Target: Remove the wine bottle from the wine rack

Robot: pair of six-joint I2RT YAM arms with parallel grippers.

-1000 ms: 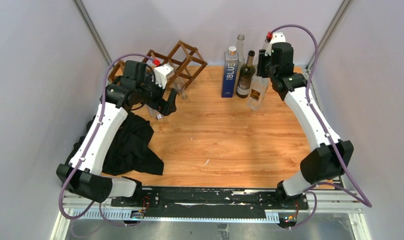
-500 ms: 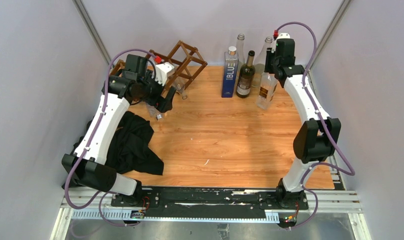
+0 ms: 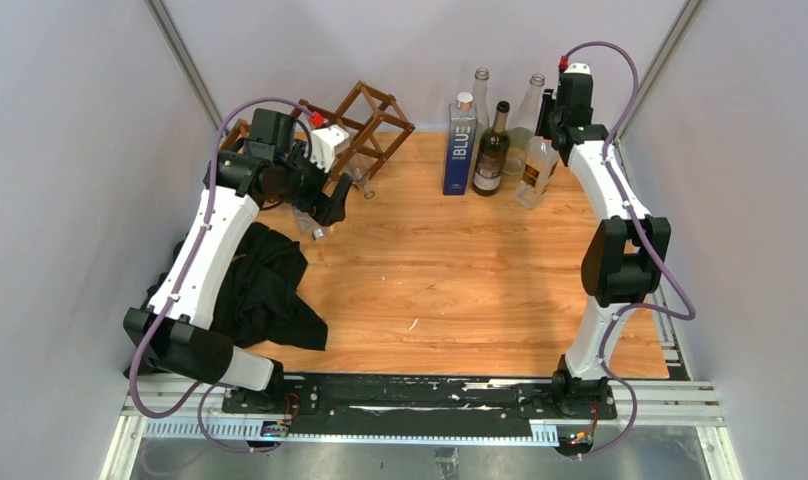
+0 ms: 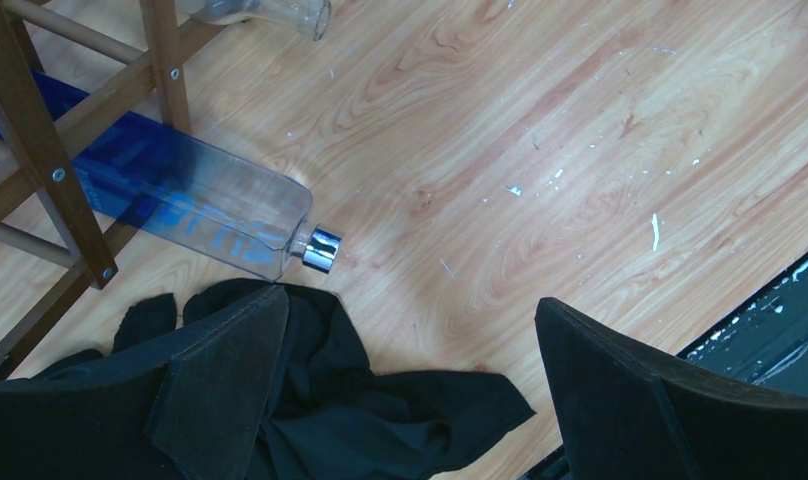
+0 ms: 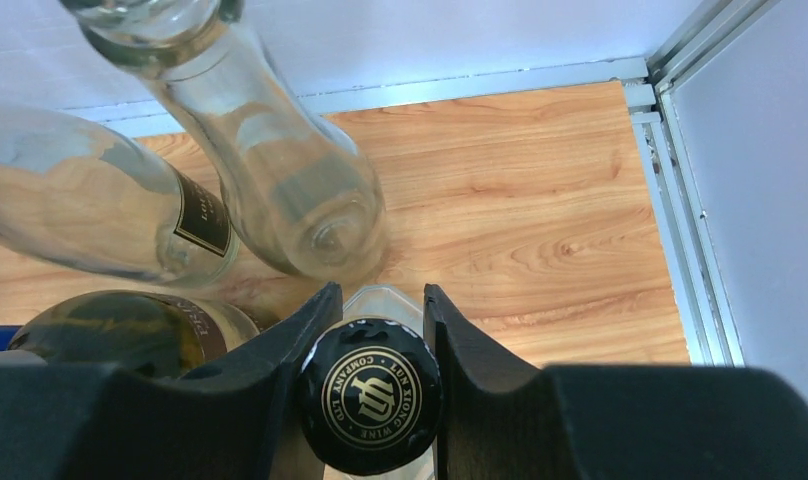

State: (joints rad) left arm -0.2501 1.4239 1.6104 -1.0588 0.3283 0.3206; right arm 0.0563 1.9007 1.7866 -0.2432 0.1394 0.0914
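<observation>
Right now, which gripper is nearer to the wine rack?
Left. The left gripper hangs open just in front of the wine rack; the right gripper is across the table, clamped on a bottle.

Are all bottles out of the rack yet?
Not yet. Done: several bottles stand at the back. In hand: the right gripper pinches a capped bottle beside them. To do: a blue bottle and a clear one lie in the rack, near the open left gripper.

Left tool (image 4: pixel 410 312) spread wide; right tool (image 5: pixel 378 300) clamped.
</observation>
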